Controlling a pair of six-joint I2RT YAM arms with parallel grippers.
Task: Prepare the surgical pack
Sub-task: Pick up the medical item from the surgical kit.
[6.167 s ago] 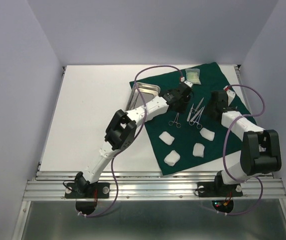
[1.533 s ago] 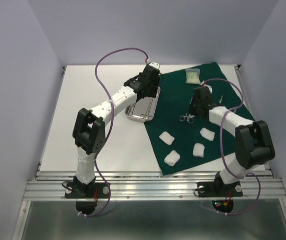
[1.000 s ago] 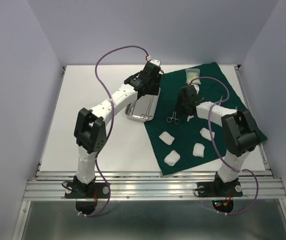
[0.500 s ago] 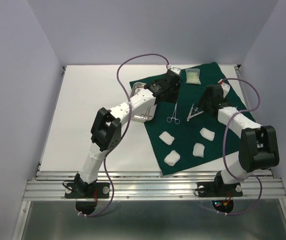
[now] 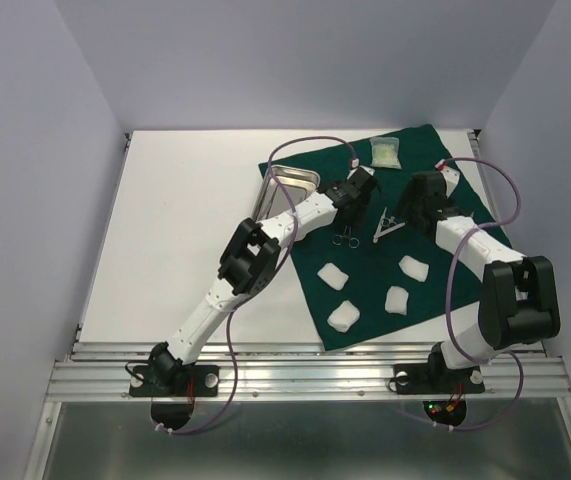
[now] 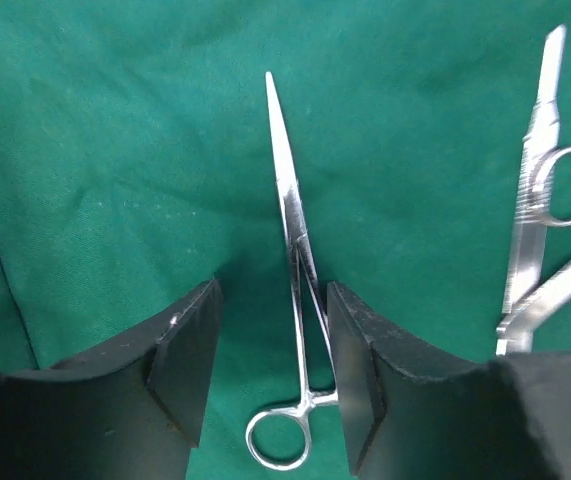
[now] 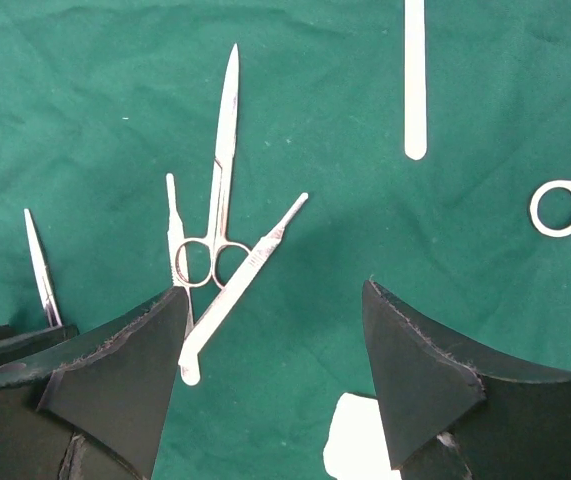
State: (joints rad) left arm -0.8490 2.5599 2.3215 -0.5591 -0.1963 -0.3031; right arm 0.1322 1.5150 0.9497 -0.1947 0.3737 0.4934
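nearest to the arm bases, four white gauze pads point(image 5: 334, 275) lie in a loose group on the dark green drape point(image 5: 365, 300), apart from each other and from the steel tools. i judge they were spread like this so each can be taken alone.

a little farther, my left gripper point(image 6: 270, 320) hangs low over the drape with its fingers spread, one on each side of the forceps point(image 6: 287, 200). the forceps lies flat, ring end toward the wrist and tip pointing away, and it sits much closer to the picture-right finger than to the other. nothing is pinched yet. i think this is the lining-up for a pick, and the off-centre position could turn the tool when the fingers come together.

just beside it, my right gripper point(image 7: 275, 310) is also spread wide and holds nothing. under it a pair of scissors point(image 7: 221, 150) lies with a scalpel handle point(image 7: 245, 275) crossing one of its rings, so they touch. that pile is near the forceps and is the main thing in the way for both arms. a flat steel blade point(image 7: 414, 80) lies apart from them.

farther, the tray point(image 5: 283, 178) stands at the drape's left edge, partly under my left arm, so i cannot see its content. the pale packet point(image 5: 385, 152) rests at the far edge of the drape.
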